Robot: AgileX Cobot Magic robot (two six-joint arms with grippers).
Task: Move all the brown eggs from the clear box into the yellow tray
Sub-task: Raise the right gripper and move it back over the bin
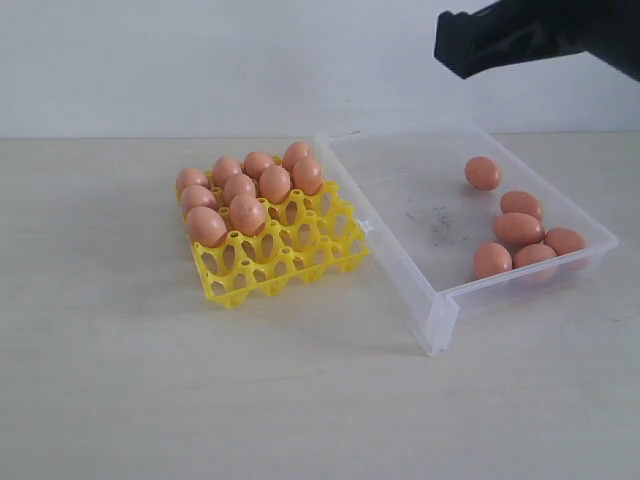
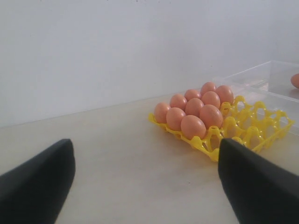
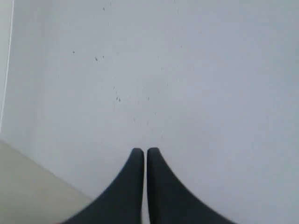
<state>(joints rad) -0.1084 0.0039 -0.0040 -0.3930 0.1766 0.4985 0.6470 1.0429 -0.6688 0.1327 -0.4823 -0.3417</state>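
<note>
The yellow tray (image 1: 300, 262) lies left of centre with several brown eggs (image 1: 243, 185) filling its far and left cups; its near and right cups are bare. The clear box (image 1: 440, 305) sits to its right and holds several more brown eggs (image 1: 518, 228) near its right end. My right gripper (image 1: 450, 50) hangs high above the box at the top right, shut with nothing in it; in its wrist view (image 3: 145, 151) the fingers meet against the pale wall. My left gripper (image 2: 145, 158) is open over bare table, short of the tray (image 2: 268, 126).
A pale wooden table top (image 1: 120, 380) carries everything, with a white wall behind it. The box has dark specks on its floor (image 1: 437, 222).
</note>
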